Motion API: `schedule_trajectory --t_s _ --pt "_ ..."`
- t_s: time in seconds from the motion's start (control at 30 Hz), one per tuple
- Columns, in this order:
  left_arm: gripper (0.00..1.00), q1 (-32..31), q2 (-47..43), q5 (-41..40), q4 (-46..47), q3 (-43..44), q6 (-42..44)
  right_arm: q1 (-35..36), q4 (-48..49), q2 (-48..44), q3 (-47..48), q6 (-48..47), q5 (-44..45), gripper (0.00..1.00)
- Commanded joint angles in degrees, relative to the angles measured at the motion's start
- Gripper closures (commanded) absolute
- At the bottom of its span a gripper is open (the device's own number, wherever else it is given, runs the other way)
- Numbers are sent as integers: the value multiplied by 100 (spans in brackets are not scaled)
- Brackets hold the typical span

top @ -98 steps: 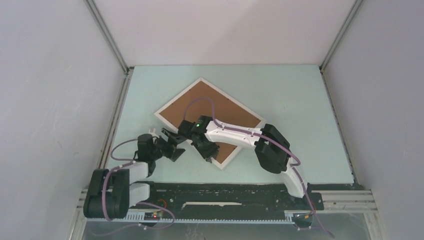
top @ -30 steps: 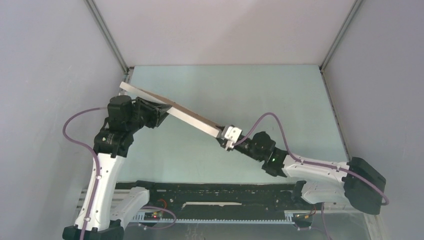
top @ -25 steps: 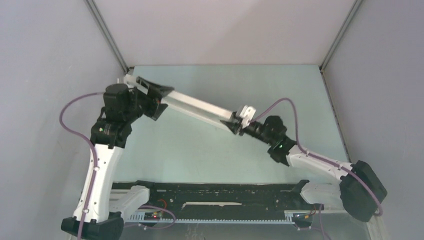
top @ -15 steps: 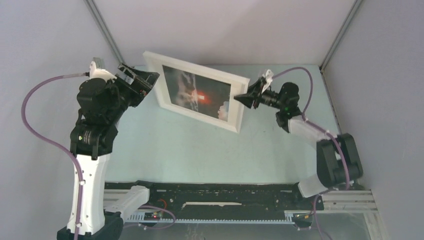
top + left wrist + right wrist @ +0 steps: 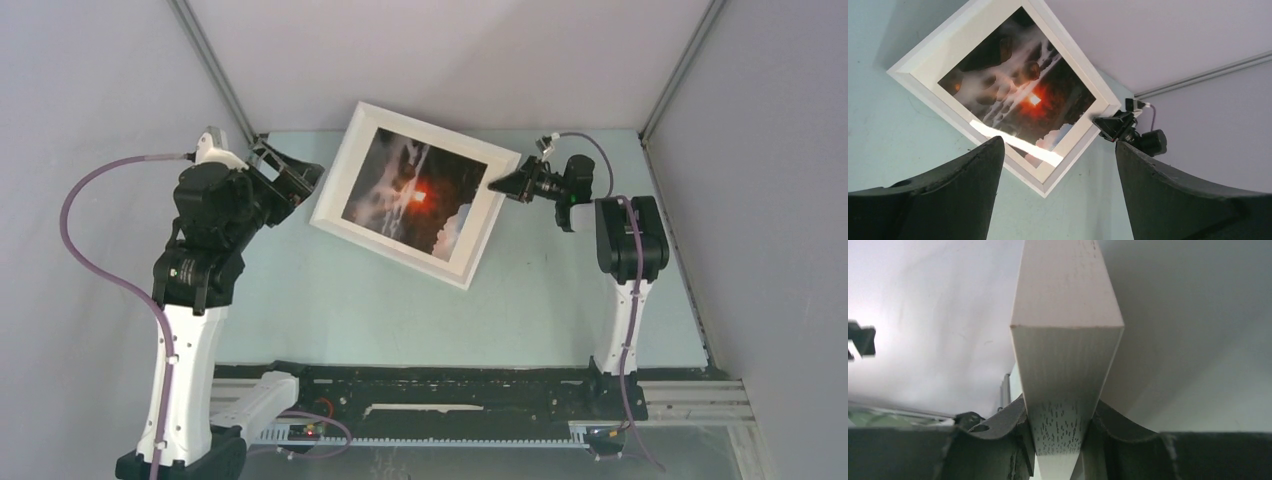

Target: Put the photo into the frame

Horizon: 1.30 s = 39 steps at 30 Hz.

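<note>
Since half a second ago the thin white rectangular picture frame (image 5: pixel 482 222) has swung face-up, the sunset paper photo (image 5: pixel 412 195) behind its pane, its right corner pinched between the right gripper's (image 5: pixel 497 183) fingers, while the left gripper (image 5: pixel 308 186) gapes wide, well above and away from its left edge.

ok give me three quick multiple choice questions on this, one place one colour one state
1. Where does the right pincer grip the frame?
A its left corner
B its right corner
C the middle of the pane

2. What colour is the sun in the photo?
A blue
B green
C red-orange

3. How is the left pincer?
A open, holding nothing
B shut on the frame
C shut on the photo

Answers: B, it pinches the frame's right corner; C, the glow at the photo's centre is red-orange; A, its jaws stand wide, gripping nothing.
</note>
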Motion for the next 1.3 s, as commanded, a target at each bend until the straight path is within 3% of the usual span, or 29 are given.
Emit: schedule_trajectory --t_s 0.0,0.1,0.23,0.47,0.5,0.53,0.57,0.63,0.7,0.8,0.87,0.97,1.1,1.27 --pt "12 -30 -26 57 160 -160 150 -107 -1165 110 691 -253 -120 100" --pt "12 -30 -39 117 247 -301 97 -242 -1953 460 1377 -392 -121 100" --pt "12 -30 -64 167 297 -411 63 -405 -4721 1147 3012 -1616 -11 100" --pt "12 -30 -51 285 190 -228 214 -573 -5274 1328 3505 -1745 630 73" --pt "12 -30 -67 279 134 -171 223 -583 -5404 1350 3662 -1753 659 64" --pt "12 -34 -80 271 96 -109 232 -598 -5730 1376 3898 -1868 713 10" --pt "12 -30 -101 260 50 -50 232 -608 -6508 1402 4227 -2112 805 2" --pt "12 -30 -149 229 -37 44 257 -659 -7881 1393 4974 -2806 1072 0" --pt "12 -30 -218 155 -104 114 282 -734 -9247 1174 5682 -3105 1981 0" --pt "12 -30 -276 1 -183 225 455 -571 -11081 573 6334 -3588 4130 0" --pt "11 -30 -251 -87 -267 393 655 -360 -11846 -82 6277 -3844 5600 0" --pt "11 -30 -200 118 -259 702 1125 230 -12099 -1488 5271 -4147 6878 0" --pt "6 -56 -195 638 -103 1212 1901 1121 -12034 -3390 4130 -4198 6822 0" --pt "0 -67 -159 1362 8 1968 2557 3299 -11833 -5342 3498 -4189 7512 0"
